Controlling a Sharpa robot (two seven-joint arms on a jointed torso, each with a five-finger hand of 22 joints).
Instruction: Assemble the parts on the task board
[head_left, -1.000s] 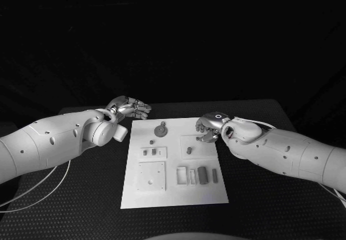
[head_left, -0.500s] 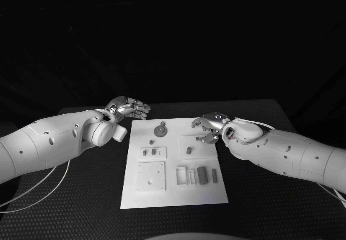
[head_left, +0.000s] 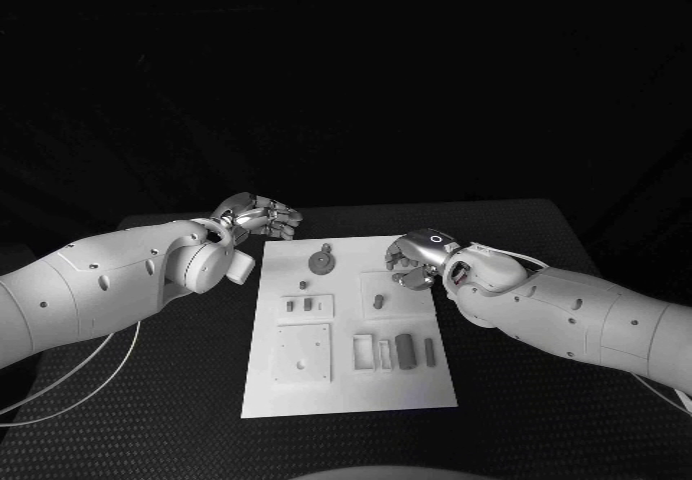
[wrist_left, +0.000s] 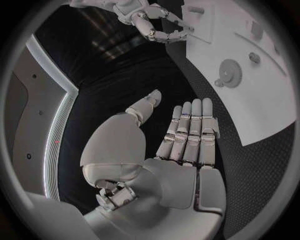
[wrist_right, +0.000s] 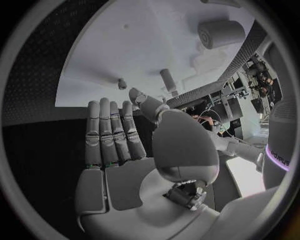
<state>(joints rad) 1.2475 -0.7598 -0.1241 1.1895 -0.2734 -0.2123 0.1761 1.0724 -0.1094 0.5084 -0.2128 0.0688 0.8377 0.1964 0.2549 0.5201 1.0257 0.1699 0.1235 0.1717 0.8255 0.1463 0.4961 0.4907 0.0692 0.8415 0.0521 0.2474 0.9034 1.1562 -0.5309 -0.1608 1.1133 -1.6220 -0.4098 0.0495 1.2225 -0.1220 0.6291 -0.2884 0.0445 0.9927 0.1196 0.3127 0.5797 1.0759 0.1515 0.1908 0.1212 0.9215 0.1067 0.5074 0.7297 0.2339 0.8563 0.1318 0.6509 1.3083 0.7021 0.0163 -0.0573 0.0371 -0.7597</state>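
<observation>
The white task board (head_left: 346, 385) lies in the middle of the table. On it I see a round gear-like part (head_left: 322, 262), a small peg (head_left: 378, 299) and two dark oblong parts (head_left: 405, 349) near its right side. My right hand (head_left: 415, 260) hovers over the board's far right corner, close to the peg. It holds nothing; its fingers (wrist_right: 112, 135) are stretched out and the thumb is apart. My left hand (head_left: 261, 218) stays off the board's far left corner, fingers (wrist_left: 190, 130) straight and empty. The gear (wrist_left: 229, 75) lies just to the right of them.
A raised square plate (head_left: 304, 352) and a smaller plate with two little pieces (head_left: 306, 304) sit on the board's left half. A cylinder-shaped part (wrist_right: 222, 34) shows past the right hand. Black table (head_left: 173, 380) surrounds the board on both sides.
My right hand has shifted slightly nearer and toward the board's middle, closer to the small peg. The left hand and the parts have not moved.
</observation>
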